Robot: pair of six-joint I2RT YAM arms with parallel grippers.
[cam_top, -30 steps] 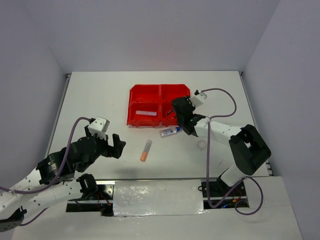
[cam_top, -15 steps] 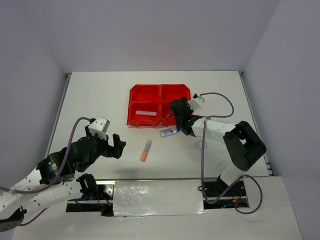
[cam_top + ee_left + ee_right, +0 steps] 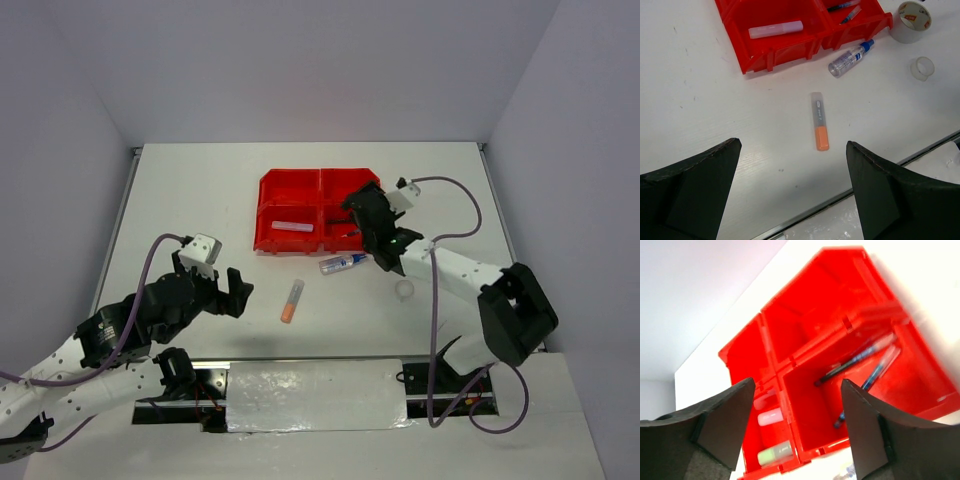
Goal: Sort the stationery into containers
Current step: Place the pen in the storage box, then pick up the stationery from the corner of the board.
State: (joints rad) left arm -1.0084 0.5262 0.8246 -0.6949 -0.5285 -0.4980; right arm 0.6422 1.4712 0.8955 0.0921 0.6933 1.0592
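The containers are red bins [image 3: 290, 246] [image 3: 775, 52] [image 3: 815, 320] joined in a block. My right gripper [image 3: 358, 215] [image 3: 797, 382] hangs open above the near right bin, nothing between its fingers. Two blue pens [image 3: 855, 360] [image 3: 842, 7] lie in that bin. A pink highlighter [image 3: 770, 416] [image 3: 776, 29] and a green one [image 3: 775, 454] lie in the near left bin. On the table are an orange highlighter [image 3: 291, 300] [image 3: 819, 127], a blue-capped glue tube [image 3: 342, 263] [image 3: 850, 58] and two tape rolls [image 3: 912, 15] [image 3: 923, 67]. My left gripper [image 3: 212, 280] [image 3: 792, 145] is open and empty, left of the orange highlighter.
The glue tube lies just in front of the bins, near my right gripper. The smaller tape roll [image 3: 404, 290] sits right of it. A metal rail [image 3: 875, 172] runs along the table's near edge, with a foil-covered plate [image 3: 315, 395] in front of it.
My right gripper has opened over the near right bin and its arm has shifted a little to the right. The left arm has not moved.
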